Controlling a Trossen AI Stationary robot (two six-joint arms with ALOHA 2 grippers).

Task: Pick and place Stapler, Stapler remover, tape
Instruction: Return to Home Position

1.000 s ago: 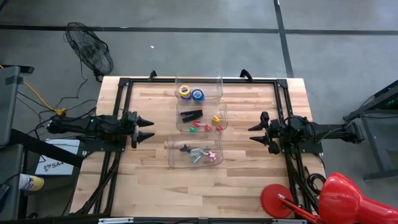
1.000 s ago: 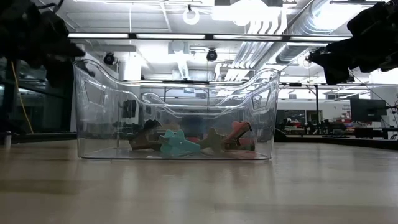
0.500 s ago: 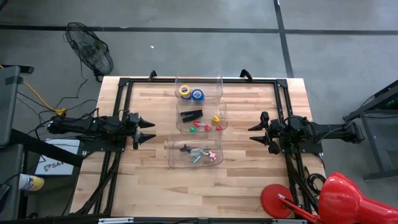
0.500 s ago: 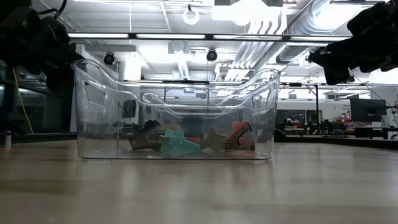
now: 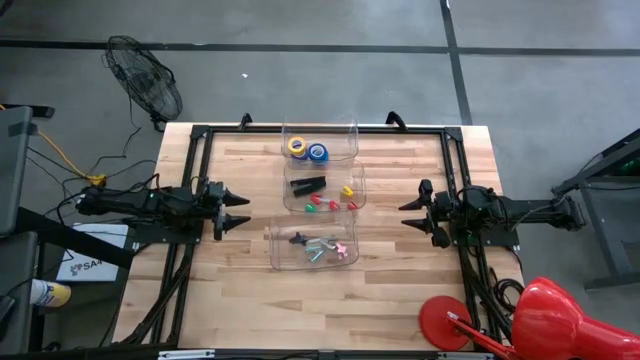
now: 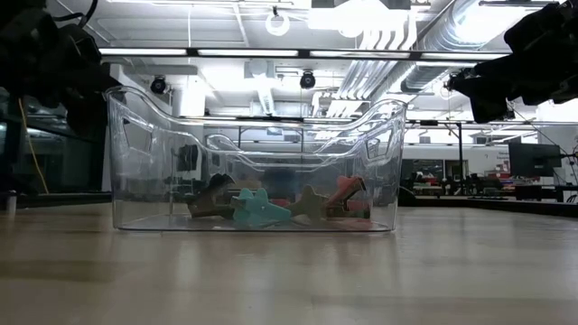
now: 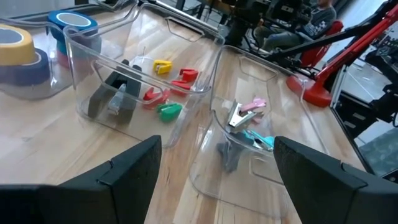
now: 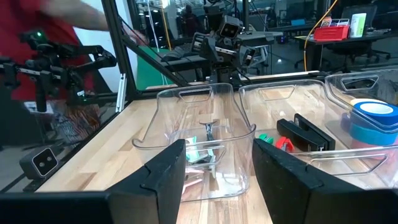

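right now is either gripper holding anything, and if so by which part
Nothing is held. The left gripper and the right gripper are both open and empty, each off to its own side of the clear bins.

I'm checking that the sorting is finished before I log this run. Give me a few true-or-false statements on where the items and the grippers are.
1. The left gripper and right gripper are both open and empty, one on either side of the row of bins. True.
2. The tape rolls lie outside every bin. False: they sit inside the far bin.
3. The black stapler lies in the middle bin. True.
4. The near bin is empty. False: it holds several staple removers.
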